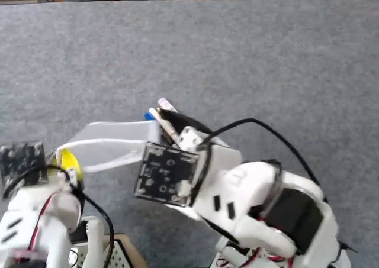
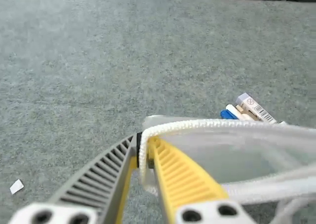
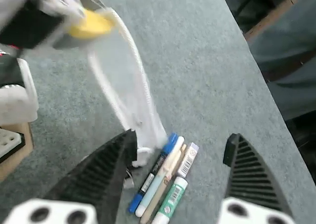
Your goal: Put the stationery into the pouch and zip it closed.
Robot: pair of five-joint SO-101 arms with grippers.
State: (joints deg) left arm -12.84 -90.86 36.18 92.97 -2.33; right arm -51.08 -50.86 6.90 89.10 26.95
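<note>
So, pouch: a clear soft plastic pouch [image 1: 112, 144] with a white zip edge, stretched out over the table between the two arms, its mouth gaping so that the two white edges stand apart.
Left gripper: the left gripper [image 2: 143, 141], with one yellow ribbed finger [image 2: 177, 174] and one grey one, pinches the end of the pouch's white zip edge; the edge runs between the two fingers.
Stationery: a small bunch of pens and sticks [image 3: 165, 184] lies side by side on the table, outside the pouch and just beside the end farthest from the left gripper. It holds a blue-capped pen, a pale beige stick, a white marker with a green label, and a short piece with a barcode label.
Right gripper: the right gripper [image 3: 181, 140] hangs above the bunch, its black ribbed fingers spread wide and holding nothing.
Table: a grey felt-like cover [image 1: 237, 55].
Scrap: a small white scrap [image 2: 16, 186] lies on the cover near the left gripper.
</note>
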